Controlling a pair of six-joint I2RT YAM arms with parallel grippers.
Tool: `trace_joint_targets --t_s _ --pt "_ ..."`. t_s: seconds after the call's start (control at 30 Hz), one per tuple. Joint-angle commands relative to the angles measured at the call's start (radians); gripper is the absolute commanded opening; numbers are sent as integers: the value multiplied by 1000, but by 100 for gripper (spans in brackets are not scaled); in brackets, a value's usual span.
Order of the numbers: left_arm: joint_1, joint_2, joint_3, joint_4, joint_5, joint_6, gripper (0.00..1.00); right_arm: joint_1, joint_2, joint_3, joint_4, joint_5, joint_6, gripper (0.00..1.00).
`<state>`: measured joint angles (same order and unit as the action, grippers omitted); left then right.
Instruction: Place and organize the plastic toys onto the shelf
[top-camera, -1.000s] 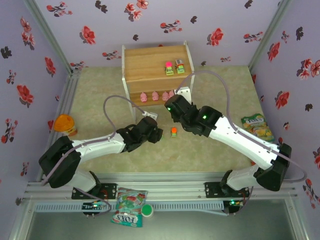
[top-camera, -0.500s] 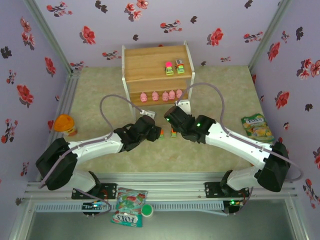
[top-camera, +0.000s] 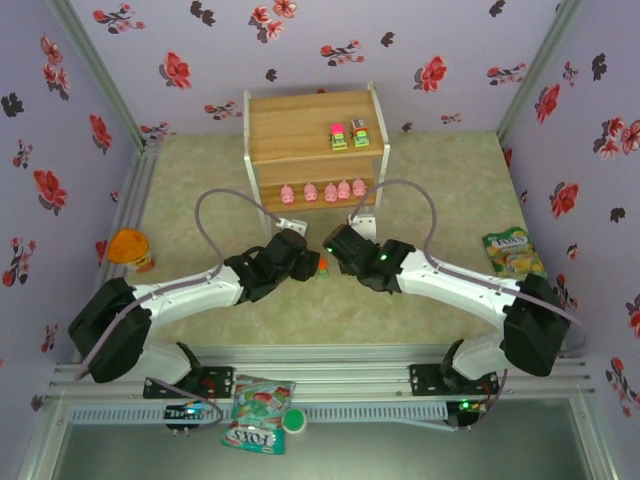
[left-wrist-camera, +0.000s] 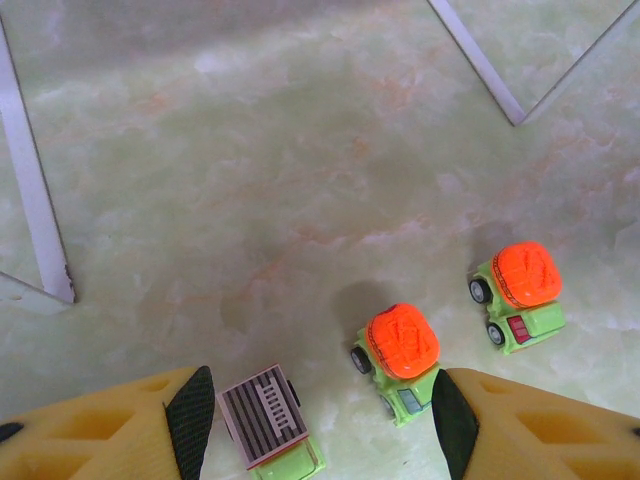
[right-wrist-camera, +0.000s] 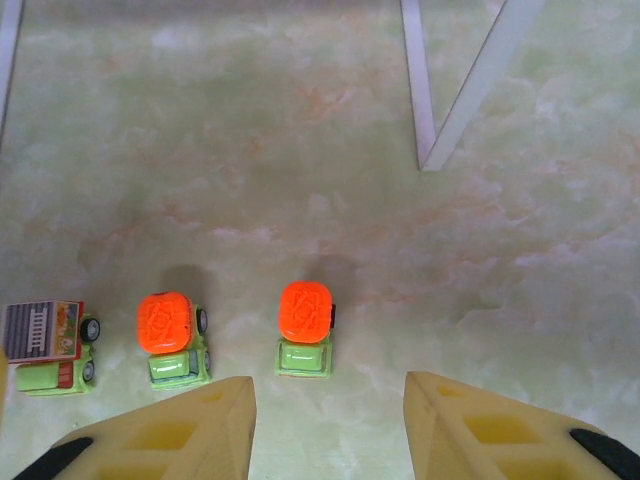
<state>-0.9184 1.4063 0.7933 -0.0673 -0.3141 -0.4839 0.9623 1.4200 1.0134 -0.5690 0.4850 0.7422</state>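
The two-tier wooden shelf (top-camera: 305, 120) stands at the back, with two small cars (top-camera: 348, 134) on its top board and several pink pigs (top-camera: 322, 190) on the lower board. Three cars sit on the floor in front of it. My left gripper (left-wrist-camera: 320, 425) is open low over a grey-topped car (left-wrist-camera: 265, 415) and an orange-topped car (left-wrist-camera: 400, 350), both lying between its fingers. A second orange-topped car (left-wrist-camera: 520, 290) sits further right. My right gripper (right-wrist-camera: 328, 390) is open just behind that car (right-wrist-camera: 305, 325), apart from it. Both grippers (top-camera: 300, 262) (top-camera: 335, 245) meet around the cars (top-camera: 322, 266).
An orange-lidded jar (top-camera: 130, 245) sits at the left wall. One candy bag (top-camera: 515, 252) lies at the right, and another candy bag lies below the rail in front. The shelf's white frame legs (left-wrist-camera: 35, 200) (right-wrist-camera: 420, 90) stand close to both grippers.
The right gripper has swung left and down toward the floor cars. The left gripper has barely moved, staying open over the cars. Nothing has been taken hold of.
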Motion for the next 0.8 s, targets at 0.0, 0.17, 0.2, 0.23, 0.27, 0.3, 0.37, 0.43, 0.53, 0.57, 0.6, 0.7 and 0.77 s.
trace_joint_targets --t_s 0.0,0.17,0.2,0.23,0.27,0.3,0.37,0.43,0.53,0.57,0.6,0.7,0.77 --pt "9 -26 -16 1 -24 -2 64 6 34 -16 33 -3 41 45" --pt "12 -30 -18 0 -25 -2 64 3 73 -34 62 -9 52 50" --pt "12 -30 -17 0 -24 -2 64 1 80 -41 69 -10 53 50" --pt "13 -30 -17 -1 -23 -2 64 -3 85 -43 74 -14 54 50" --pt "12 -29 -17 -2 -25 -2 64 -6 91 -46 81 -17 54 50" --pt "13 -29 -17 -2 -25 -2 64 -9 97 -51 87 -20 54 50" --pt "12 -27 -16 -2 -25 -2 64 -16 108 -59 98 -27 55 50" --pt "13 -27 -16 -4 -25 -2 64 -23 118 -65 112 -37 56 50" --pt "13 -25 -16 -3 -24 -2 64 -26 138 -70 132 -46 58 50" --pt "13 -24 -14 -3 -25 -1 64 -28 148 -72 137 -49 57 50" --pt "13 -22 -14 -3 -24 -2 64 -30 157 -72 145 -52 59 50" --pt "13 -17 -12 -5 -24 -2 64 -36 186 -75 163 -59 62 51" --pt "13 -17 -12 -4 -25 -2 64 -38 196 -84 185 -61 65 52"
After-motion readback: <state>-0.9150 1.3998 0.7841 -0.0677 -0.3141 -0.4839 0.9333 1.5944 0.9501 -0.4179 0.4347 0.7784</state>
